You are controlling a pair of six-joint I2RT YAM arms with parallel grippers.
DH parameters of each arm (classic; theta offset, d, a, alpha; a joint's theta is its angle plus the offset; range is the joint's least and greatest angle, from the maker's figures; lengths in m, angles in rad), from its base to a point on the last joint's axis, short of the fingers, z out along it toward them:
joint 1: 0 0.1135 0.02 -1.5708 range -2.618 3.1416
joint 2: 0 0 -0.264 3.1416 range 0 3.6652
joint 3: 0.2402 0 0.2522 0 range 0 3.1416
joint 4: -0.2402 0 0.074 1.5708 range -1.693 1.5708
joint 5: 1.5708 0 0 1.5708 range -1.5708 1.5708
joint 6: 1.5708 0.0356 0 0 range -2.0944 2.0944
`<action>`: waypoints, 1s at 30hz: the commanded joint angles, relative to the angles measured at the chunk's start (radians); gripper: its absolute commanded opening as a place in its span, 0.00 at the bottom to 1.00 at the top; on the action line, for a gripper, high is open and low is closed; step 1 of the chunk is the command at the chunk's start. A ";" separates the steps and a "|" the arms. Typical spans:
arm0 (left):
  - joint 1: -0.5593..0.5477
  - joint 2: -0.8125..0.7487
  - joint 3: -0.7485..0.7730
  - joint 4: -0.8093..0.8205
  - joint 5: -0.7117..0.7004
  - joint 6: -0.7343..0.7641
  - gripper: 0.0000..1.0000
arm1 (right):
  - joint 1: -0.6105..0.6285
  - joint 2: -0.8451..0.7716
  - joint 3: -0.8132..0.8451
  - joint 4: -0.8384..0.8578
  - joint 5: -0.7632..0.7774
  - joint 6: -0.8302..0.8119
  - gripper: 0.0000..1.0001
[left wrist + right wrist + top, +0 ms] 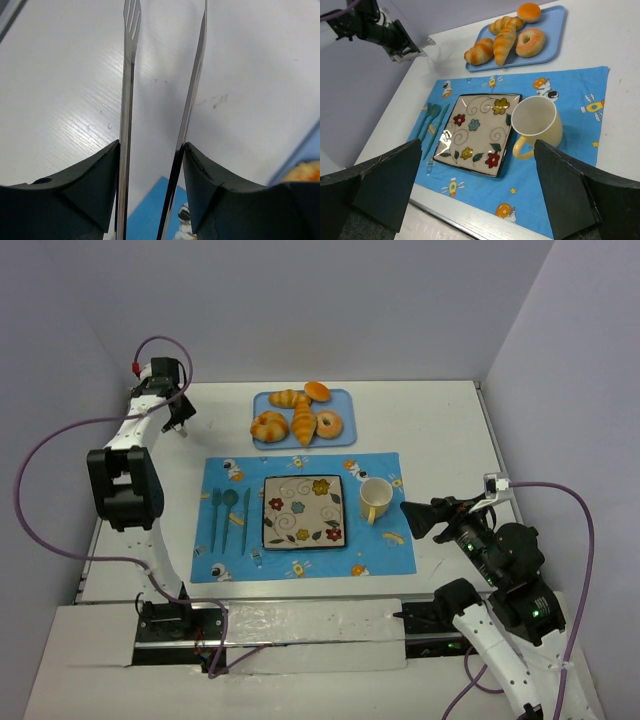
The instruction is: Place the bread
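Note:
The bread, a long golden croissant (304, 423), lies on a blue tray (343, 400) at the back, also in the right wrist view (504, 44). My left gripper (180, 420) is left of the tray over bare table. It grips metal tongs (129, 100) by their two arms (151, 145); the arms stand apart with nothing between them. My right gripper (415, 518) is open and empty, right of the yellow cup (374, 500). Its fingers frame the flowered plate (475, 127) and the cup (535, 122).
The tray also holds a round ridged bun (269, 426), a doughnut (328, 424), a shorter roll (288, 398) and a small orange bun (317, 391). A blue placemat (385, 555) carries the plate, the cup and teal cutlery (229, 515). Walls close in the back and sides.

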 commanded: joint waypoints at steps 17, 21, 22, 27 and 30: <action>-0.247 -0.352 -0.054 -0.080 0.000 0.051 0.61 | 0.010 0.012 0.038 0.007 -0.006 -0.002 1.00; -0.354 -0.381 -0.043 -0.107 0.012 0.066 0.63 | 0.008 0.004 0.039 0.002 -0.001 -0.002 1.00; -0.371 -0.384 -0.042 -0.113 0.019 0.069 0.63 | 0.008 0.004 0.038 -0.001 0.004 0.000 1.00; -0.504 -0.373 -0.030 -0.122 0.021 0.079 0.63 | 0.010 0.001 0.032 -0.002 0.007 0.004 1.00; -0.563 -0.338 -0.008 -0.133 0.009 0.082 0.64 | 0.010 -0.003 0.030 -0.005 0.011 0.006 1.00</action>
